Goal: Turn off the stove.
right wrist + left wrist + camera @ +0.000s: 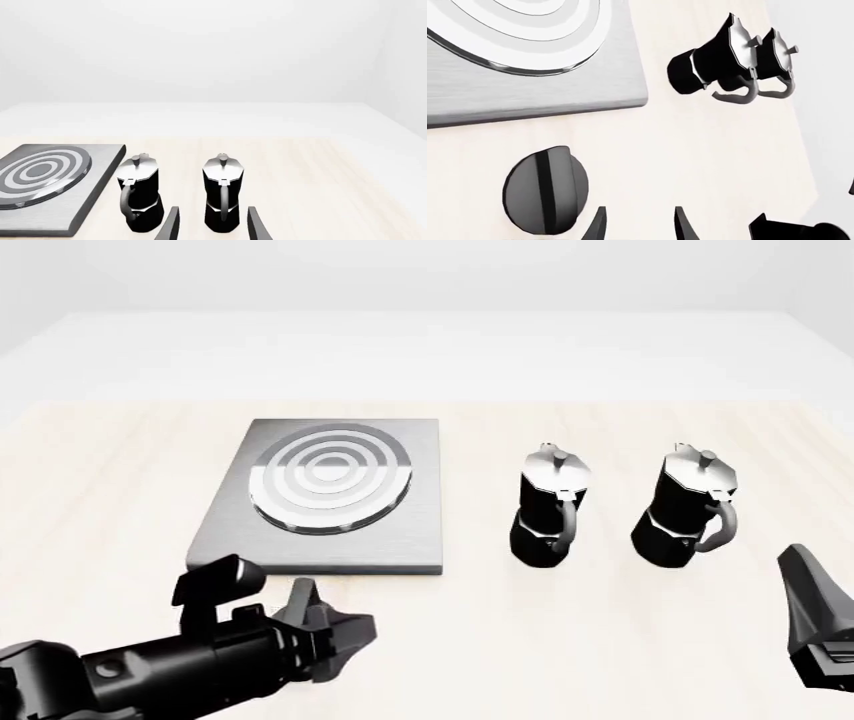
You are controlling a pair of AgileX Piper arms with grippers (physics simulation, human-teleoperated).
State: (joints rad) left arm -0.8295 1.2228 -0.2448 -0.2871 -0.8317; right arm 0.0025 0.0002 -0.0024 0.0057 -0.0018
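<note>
The stove (400,540) is a flat grey metal plate with a round burner (330,478) of concentric silver rings. Its black ridged knob (546,192) shows in the left wrist view, on the table beside the plate (527,95). In the front view my left arm hides part of the knob. My left gripper (639,227) is open and empty; the knob lies just outside one finger (597,227), not between the two. In the front view the left gripper (334,618) hovers at the plate's near edge. My right gripper (212,226) is open and empty, at the near right (811,590).
Two black-and-silver moka pots (550,505) (687,508) stand upright to the right of the stove, and also show in the right wrist view (139,197) (222,197). The light wooden table (561,640) ends at a white floor behind.
</note>
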